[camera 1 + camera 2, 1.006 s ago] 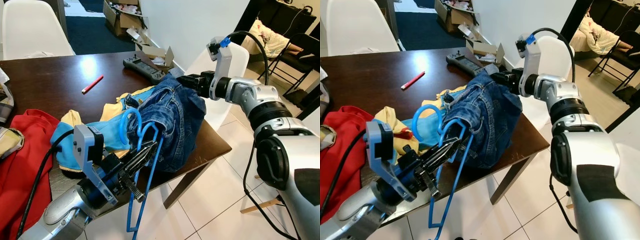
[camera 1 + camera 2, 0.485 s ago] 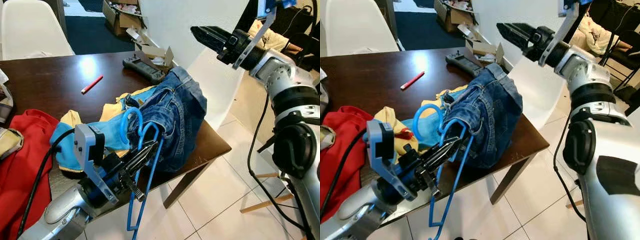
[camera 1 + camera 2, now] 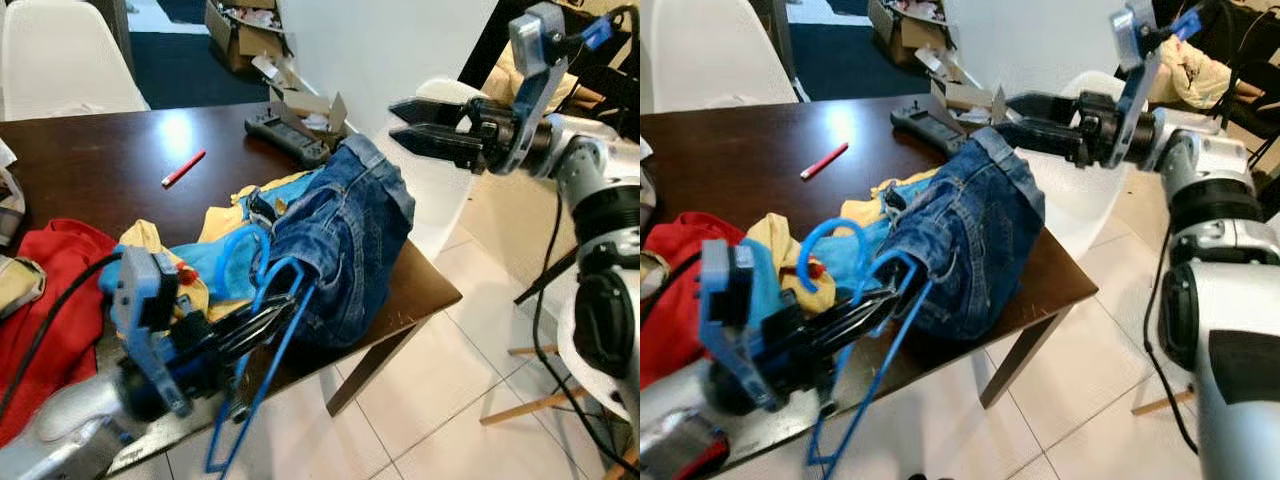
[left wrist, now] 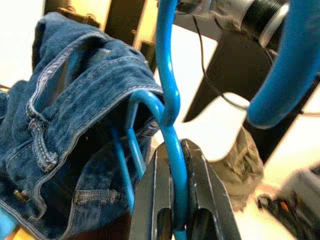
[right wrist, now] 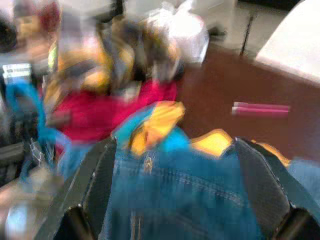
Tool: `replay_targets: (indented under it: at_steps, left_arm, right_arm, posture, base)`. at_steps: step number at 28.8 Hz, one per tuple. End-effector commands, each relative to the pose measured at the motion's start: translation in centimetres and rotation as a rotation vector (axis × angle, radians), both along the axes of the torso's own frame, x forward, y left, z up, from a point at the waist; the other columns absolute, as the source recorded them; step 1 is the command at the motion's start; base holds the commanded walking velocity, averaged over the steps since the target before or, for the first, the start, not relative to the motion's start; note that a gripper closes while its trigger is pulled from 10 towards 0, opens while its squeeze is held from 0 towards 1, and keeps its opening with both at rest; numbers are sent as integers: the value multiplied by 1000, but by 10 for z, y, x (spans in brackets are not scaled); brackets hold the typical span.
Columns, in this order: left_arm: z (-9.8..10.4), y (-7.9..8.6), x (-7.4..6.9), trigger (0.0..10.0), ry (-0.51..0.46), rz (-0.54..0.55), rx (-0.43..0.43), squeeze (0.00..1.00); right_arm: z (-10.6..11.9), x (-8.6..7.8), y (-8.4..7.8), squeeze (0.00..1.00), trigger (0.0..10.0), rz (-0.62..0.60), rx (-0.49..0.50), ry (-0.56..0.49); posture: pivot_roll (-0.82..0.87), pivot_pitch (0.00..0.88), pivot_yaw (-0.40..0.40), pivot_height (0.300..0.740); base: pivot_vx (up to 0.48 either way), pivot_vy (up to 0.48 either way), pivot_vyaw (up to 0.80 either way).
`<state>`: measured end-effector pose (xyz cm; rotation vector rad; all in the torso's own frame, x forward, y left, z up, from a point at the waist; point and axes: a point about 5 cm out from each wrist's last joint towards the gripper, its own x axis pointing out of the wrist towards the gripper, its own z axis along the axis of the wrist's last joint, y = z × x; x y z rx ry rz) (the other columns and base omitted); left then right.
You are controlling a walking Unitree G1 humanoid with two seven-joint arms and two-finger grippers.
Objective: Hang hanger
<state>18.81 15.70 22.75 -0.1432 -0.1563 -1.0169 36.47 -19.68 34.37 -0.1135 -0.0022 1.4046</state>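
Left hand (image 4: 175,220): clamped on blue hanger (image 3: 262,370) under jeans (image 3: 345,250). Right hand (image 3: 415,125): apart above jeans. Advice: lift level.

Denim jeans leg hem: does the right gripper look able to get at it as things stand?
Probably yes. The right gripper hovers open just beyond the raised leg hem of the denim jeans, jaws pointing at it, with nothing between them.

Right wrist view motion-blurred; clothes pile (image 5: 100,90) indistinct. Blue hanger (image 3: 262,350) shoulder end hidden inside jeans (image 3: 345,240). Left arm blurred.
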Motion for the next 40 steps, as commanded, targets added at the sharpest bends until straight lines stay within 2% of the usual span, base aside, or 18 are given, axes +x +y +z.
replay_targets:
  at_steps: [1,2,4,5,7,8,9,10,11,12,18,25,28,31,32,33,34,40]
  left_arm:
    - [3,-1,-5,10000,-9,-54,18,0]
    - [4,0,-5,10000,-12,-60,32,0]
    - [4,0,-5,10000,-12,-60,32,0]
    - [4,-1,-5,10000,-13,-67,35,0]
    - [4,-1,-5,10000,-13,-67,35,0]
    - [4,-4,-5,10000,-14,-74,36,0]
    - [4,-4,-5,10000,-14,-74,36,0]
    - [4,-6,-5,10000,-16,-80,32,0]
    - [4,-6,-5,10000,-16,-80,32,0]
    - [4,-8,-5,10000,-19,-85,28,0]
    - [8,-9,-4,10000,-21,-110,24,0]
    - [10,-10,-4,10000,-29,-123,18,0]
    - [15,-10,-2,10000,-58,-110,14,0]
    - [17,-10,-1,10000,-67,-107,13,0]
    - [19,-10,-1,10000,-77,-105,14,0]
    - [19,-10,-1,10000,-77,-105,14,0]
    - [21,-10,0,10000,-86,-105,16,0]
    - [26,-12,0,10000,-109,-110,16,0]
  right_arm:
    - [-5,-2,-1,0,10000,11,-83,-7]
    - [-13,0,3,0,10000,10,-203,-38]
    - [-13,0,3,0,10000,10,-203,-38]
    - [-17,2,7,0,10000,17,-280,-61]
    - [-17,2,7,0,10000,17,-280,-61]
    - [-21,2,13,0,10000,40,-348,-97]
    - [-21,2,13,0,10000,40,-348,-97]
    - [-22,1,21,0,10000,77,-382,-127]
    - [-22,1,21,0,10000,77,-382,-127]
    - [-22,-1,29,0,10000,118,-397,-158]
    - [-18,-12,48,0,10000,241,-402,-202]
    - [-18,-18,56,0,10000,312,-435,-222]
    - [-27,-21,57,0,10000,353,-524,-239]
    - [-31,-23,57,0,10000,365,-557,-241]
    - [-34,-24,57,0,2196,381,-583,-242]
    - [-34,-24,57,0,2196,381,-583,-242]
    - [-37,-25,58,0,0,394,-597,-242]
    - [-38,-24,62,0,0,406,-581,-259]
  posture:
    - [131,103,-222,740]
    - [128,103,-222,740]
    - [128,103,-222,740]
    - [124,103,-223,740]
    - [124,103,-223,740]
    - [123,104,-222,740]
    - [123,104,-222,740]
    - [123,103,-223,740]
    - [123,103,-223,740]
    - [123,103,-223,740]
    - [129,102,-222,740]
    - [130,99,-226,740]
    - [131,95,-228,740]
    - [131,95,-228,740]
    - [131,92,-228,740]
    - [131,92,-228,740]
    - [131,92,-228,740]
    - [131,92,-228,740]
  base:
    - [0,0,0]
    - [0,0,0]
    - [0,0,0]
    - [0,0,0]
    - [0,0,0]
    - [0,0,0]
    - [0,0,0]
    - [0,0,0]
    - [0,0,0]
    - [0,0,0]
    - [0,0,0]
    - [0,0,0]
    - [0,0,0]
    - [0,0,0]
    - [0,0,0]
    - [0,0,0]
    - [0,0,0]
    - [0,0,0]
